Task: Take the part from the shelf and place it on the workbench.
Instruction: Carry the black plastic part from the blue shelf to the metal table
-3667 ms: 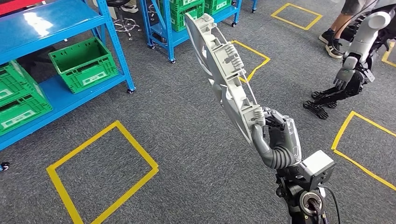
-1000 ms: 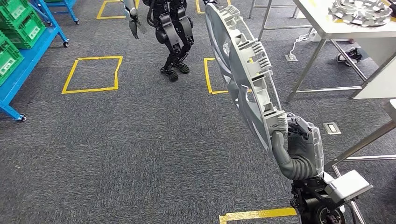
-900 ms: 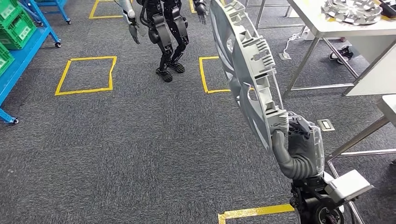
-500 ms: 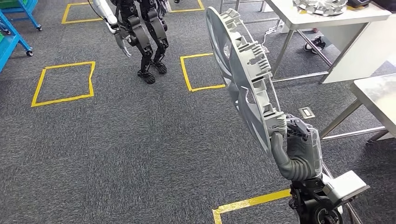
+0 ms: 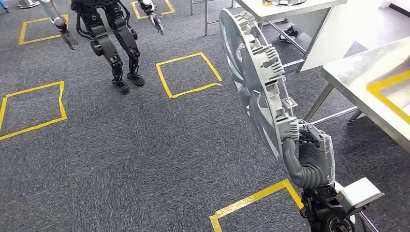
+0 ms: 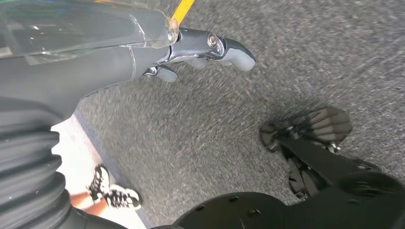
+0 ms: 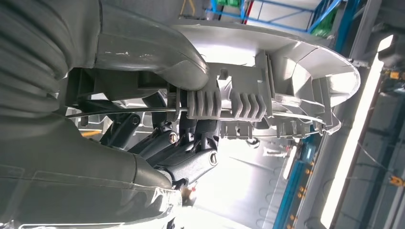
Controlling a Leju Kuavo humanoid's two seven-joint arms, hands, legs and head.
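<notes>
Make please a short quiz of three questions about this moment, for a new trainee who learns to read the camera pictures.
1. True or false: the right hand grips the grey part at its lower rim, and the part stands on edge.
2. Which thing stands on the carpet at upper left in the head view? A) a green crate B) another robot C) a chair
3. Fill in: the metal workbench at the right carries a strip of ____ tape.

Key: 1 true; 2 B; 3 yellow.
</notes>
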